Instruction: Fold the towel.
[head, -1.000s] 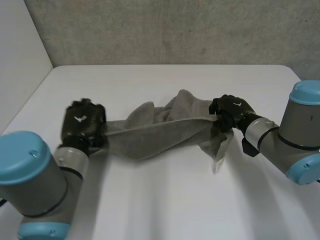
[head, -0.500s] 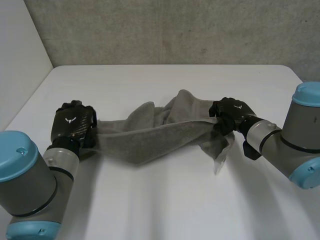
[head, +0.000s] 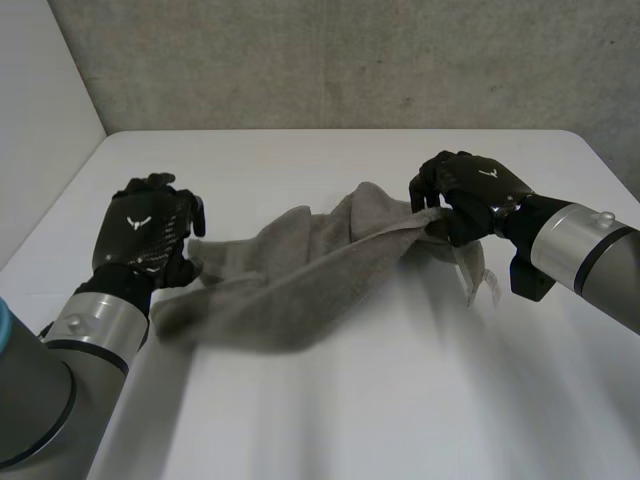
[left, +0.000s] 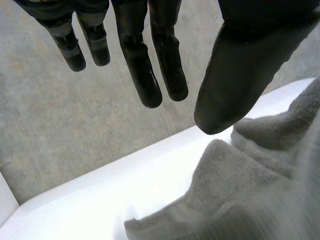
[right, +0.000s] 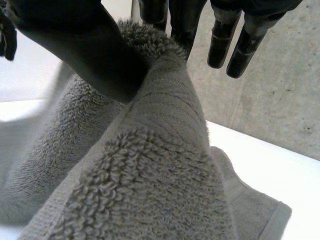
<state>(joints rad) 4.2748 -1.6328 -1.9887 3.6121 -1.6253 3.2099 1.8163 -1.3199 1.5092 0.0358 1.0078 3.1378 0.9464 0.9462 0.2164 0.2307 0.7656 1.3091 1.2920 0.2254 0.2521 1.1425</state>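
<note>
Head view: towel (head: 300, 272) in right hand (head: 470, 193).

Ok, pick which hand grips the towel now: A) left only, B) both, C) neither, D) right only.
D: the right hand pinches the towel between thumb and fingers, while the left hand has straight fingers holding nothing.

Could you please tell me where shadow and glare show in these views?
Head view: the towel lays a soft shadow on the table on its near side. Left wrist view: the table glares white beside the towel. Right wrist view: the towel is shaded under the right hand.
</note>
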